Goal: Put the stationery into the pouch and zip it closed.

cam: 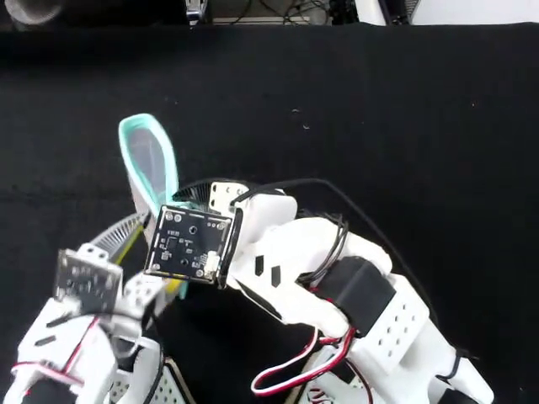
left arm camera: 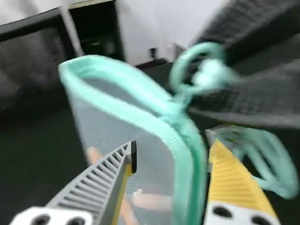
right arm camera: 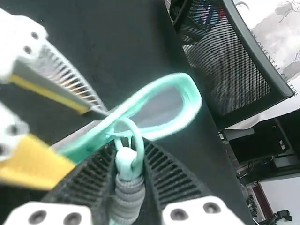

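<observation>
The mesh pouch with a mint-green rim hangs in the air above the black table. In the left wrist view the pouch sits between my left gripper's grey and yellow fingers, which are open around it. Pale stationery shows faintly through the mesh. My right gripper has its black fingers shut on the mint zipper pull at the near end of the pouch. Seen from the left wrist, the right gripper holds the pull's loop just above the rim.
Both arms crowd the table's near left part, the right arm's camera board above the pouch's near end. Black cloth stretches to the right and back. A mesh chair stands beyond the table.
</observation>
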`<action>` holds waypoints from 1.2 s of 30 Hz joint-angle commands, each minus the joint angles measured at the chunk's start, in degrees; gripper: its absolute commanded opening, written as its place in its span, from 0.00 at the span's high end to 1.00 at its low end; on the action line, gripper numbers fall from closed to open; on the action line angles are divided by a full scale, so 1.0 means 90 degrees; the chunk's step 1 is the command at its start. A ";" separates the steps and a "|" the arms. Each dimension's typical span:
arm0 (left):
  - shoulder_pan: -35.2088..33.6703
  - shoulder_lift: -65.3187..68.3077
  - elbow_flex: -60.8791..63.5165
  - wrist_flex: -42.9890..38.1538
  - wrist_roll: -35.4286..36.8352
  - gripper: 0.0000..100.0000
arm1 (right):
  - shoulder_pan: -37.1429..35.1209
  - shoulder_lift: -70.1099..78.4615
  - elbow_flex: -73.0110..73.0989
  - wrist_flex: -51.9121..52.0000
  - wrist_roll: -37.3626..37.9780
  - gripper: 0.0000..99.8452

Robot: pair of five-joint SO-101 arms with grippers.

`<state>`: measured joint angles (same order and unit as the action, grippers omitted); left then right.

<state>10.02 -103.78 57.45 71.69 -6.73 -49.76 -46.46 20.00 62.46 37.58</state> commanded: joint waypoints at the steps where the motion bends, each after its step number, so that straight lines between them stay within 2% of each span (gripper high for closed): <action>1: -0.0611 -0.0049 0.0171 -0.0469 0.0078 0.73 | -0.0078 -0.0190 -0.0366 0.0010 0.0059 0.99; 7: -0.0698 -0.0059 0.0151 -0.0488 0.0078 0.73 | -0.0078 -0.0210 -0.0239 0.0068 0.0020 0.99; 16: -0.0708 -0.0059 -0.0054 -0.0479 0.0352 0.74 | -0.0078 -0.0620 0.0991 0.0029 -0.0059 0.99; 18: -0.0698 -0.0059 -0.0083 -0.0488 0.0342 0.79 | -0.0078 -0.1031 0.1245 -0.0137 -0.0391 0.99; 22: -0.0698 -0.0059 -0.0073 -0.0918 0.0332 0.98 | -0.0078 -0.1998 0.1939 -0.0635 -0.0996 0.99; 24: -0.0698 -0.0059 -0.0044 -0.0996 0.0361 0.95 | -0.0078 -0.2515 0.2349 -0.0918 -0.1270 0.99; 30: -0.0659 -0.0059 -0.0044 -0.0977 0.0342 0.97 | -0.0078 -0.4039 0.3492 -0.1495 -0.1866 0.99; 33: -0.0347 -0.0059 0.0015 -0.0938 0.0274 0.97 | -0.0078 -0.4420 0.3834 -0.1592 -0.1866 0.98; 36: 0.0083 -0.0059 0.0230 -0.0791 -0.0234 0.97 | -0.0078 -0.4410 0.3883 -0.1582 -0.1866 0.98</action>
<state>8.88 -104.22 59.30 65.10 -5.85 -50.11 -84.00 55.16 49.01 21.41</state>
